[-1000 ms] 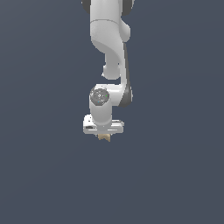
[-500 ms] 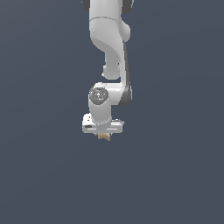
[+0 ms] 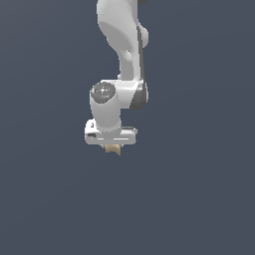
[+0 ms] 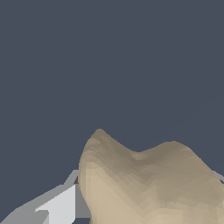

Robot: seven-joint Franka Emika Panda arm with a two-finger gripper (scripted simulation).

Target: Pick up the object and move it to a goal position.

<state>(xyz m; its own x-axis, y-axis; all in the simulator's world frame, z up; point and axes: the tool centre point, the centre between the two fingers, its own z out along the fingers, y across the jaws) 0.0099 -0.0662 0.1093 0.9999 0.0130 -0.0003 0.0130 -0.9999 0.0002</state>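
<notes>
I see the gripper [image 3: 112, 147] clamped on the tan object [image 3: 113, 148]. Its two lobes [image 4: 148, 183] run crosswise between the fingers [image 4: 57, 205].

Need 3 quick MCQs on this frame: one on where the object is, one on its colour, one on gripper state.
1. Where is the tan object?
A. directly under the gripper
B. far off at the exterior view's right
C. on top of the arm

2. What colour is it?
A. red
B. tan
C. green

3. What is the gripper's state?
A. wide open, empty
B. out of view
C. shut on the object

Key: 1 A, it pokes out just below the white hand. 2 B, beige in both views. 3 C, the wrist view shows a finger flanking it closely.
</notes>
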